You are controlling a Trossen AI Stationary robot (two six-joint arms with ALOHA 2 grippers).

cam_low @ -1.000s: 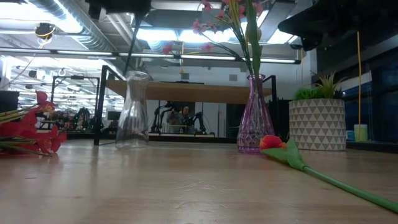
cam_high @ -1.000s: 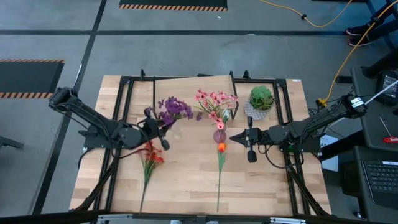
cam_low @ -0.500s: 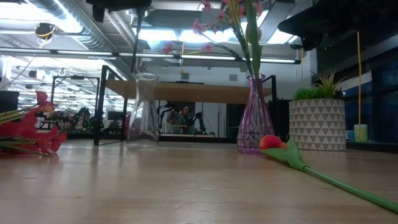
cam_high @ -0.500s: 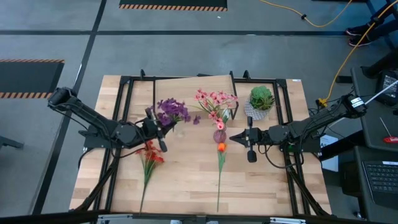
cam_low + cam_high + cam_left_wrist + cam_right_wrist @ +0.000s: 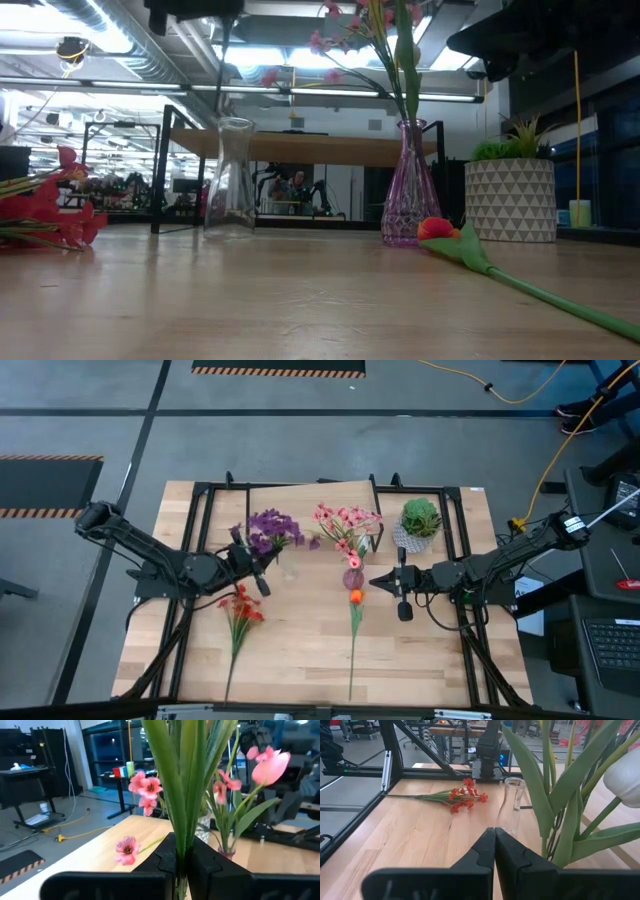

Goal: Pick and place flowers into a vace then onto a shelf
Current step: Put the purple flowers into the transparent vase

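Note:
My left gripper (image 5: 262, 563) is shut on a bunch of purple flowers (image 5: 268, 528) left of the table's middle, above a clear glass vase (image 5: 230, 176). A thin stem (image 5: 221, 70) runs down from it to the vase's mouth; whether it is inside I cannot tell. My right gripper (image 5: 375, 582) is shut on nothing, just right of a pink glass vase (image 5: 408, 192) that holds pink flowers (image 5: 345, 520). Red flowers (image 5: 241, 608) and an orange flower (image 5: 355, 598) lie flat on the table. The shelf (image 5: 300, 493) stands at the far edge. My left gripper pinches the purple flowers' green stems (image 5: 181, 832) between its two fingers (image 5: 162, 862), with the fingers lying across the stems. The bunch is lifted clear of the table. Its blossoms (image 5: 272, 526) are on the far side of the gripper.
A round green plant in a white patterned pot (image 5: 419, 520) stands right of the pink vase, near the shelf. A black metal frame (image 5: 200, 500) surrounds the table. The orange flower's long stem (image 5: 351, 655) runs toward the near edge.
My left gripper has drawn back a little toward the table's left and far edge, carrying the purple flowers with it. The clear vase has shifted slightly toward the right, then stayed still. My right arm has kept still.

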